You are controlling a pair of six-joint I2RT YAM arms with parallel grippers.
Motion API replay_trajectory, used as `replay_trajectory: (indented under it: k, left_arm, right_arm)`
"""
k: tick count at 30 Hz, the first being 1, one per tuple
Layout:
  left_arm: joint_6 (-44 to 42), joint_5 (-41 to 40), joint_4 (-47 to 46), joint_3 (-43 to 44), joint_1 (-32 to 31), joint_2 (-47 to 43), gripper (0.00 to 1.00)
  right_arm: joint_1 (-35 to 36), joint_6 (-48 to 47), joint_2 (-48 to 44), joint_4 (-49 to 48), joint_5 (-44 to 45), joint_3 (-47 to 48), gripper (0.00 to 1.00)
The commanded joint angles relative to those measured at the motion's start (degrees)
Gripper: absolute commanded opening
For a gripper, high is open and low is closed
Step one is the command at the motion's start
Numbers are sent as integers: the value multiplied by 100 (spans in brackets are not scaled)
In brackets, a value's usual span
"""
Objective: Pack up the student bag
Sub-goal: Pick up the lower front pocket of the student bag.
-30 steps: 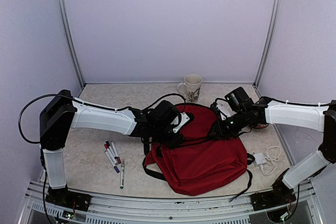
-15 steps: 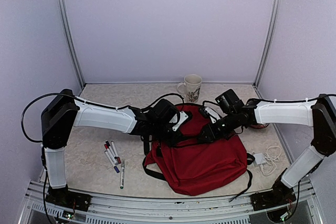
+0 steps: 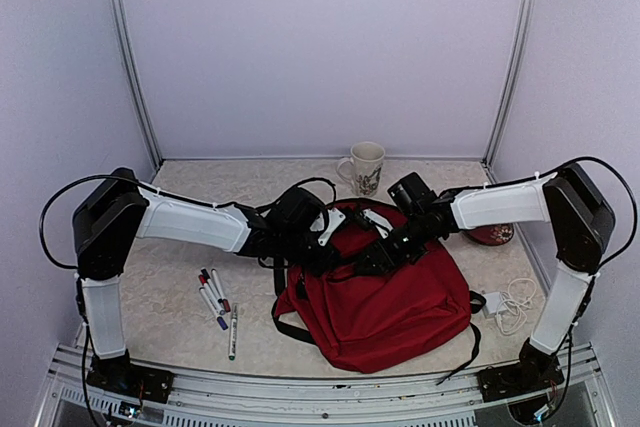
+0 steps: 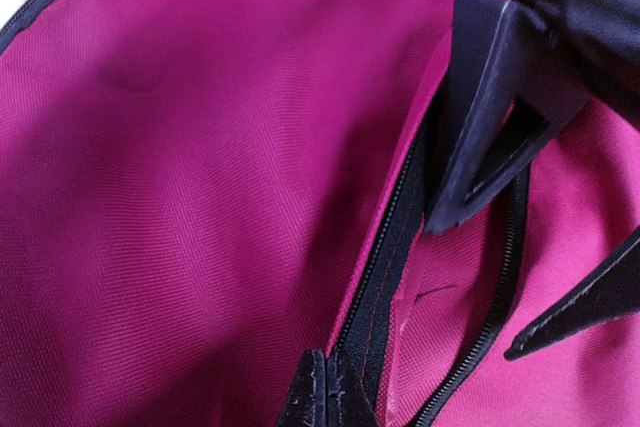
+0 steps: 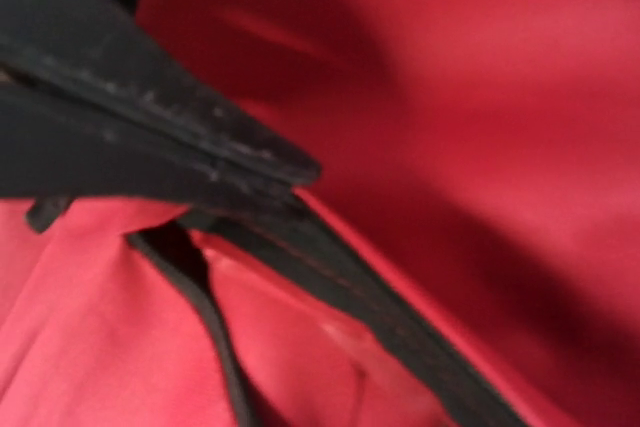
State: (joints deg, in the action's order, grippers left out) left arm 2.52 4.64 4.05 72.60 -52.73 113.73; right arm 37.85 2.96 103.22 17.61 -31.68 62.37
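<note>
Right arm (image 3: 495, 205) has swung left since a second ago. The right gripper (image 4: 472, 287) now sits just beside the left gripper (image 4: 325, 389), both at the top of the student bag (image 3: 390, 297). The bag is dark red soft fabric with black straps (image 3: 290, 330), lying flat under both grippers, black zipper (image 4: 385, 247) parted. Left gripper is clenched on the zipper edge. Right gripper is released, fingers spread across the opening.

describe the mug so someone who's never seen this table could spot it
Start at the dark red student bag in the middle of the table. Just beyond its top edge, near the back wall, stands the mug. It is the only upright cream thing with a handle.
</note>
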Motion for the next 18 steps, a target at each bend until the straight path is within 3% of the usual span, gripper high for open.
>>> replay_trajectory:
  k: [1, 4, 10, 15, 18]
  left_arm:
    - [72, -78, -159, -56, 117, -192, 0]
    - [79, -84, -183, -52, 153, -210, 0]
    - [108, -79, -218, -68, 167, -220, 0]
    - [129, -93, -230, -120, 160, -282, 0]
    - [136, -101, -244, -176, 158, -368, 0]
  right_arm:
    - [333, -621, -40, 563, -896, -129, 50]
    - [558, -876, -203, 1092, -1104, -181, 48]
    - [739, -876, -803, 1271, -1435, -370, 42]
    - [744, -716, -1214, 1220, -1169, -368, 11]
    - [744, -612, -1413, 1115, -981, -340, 0]
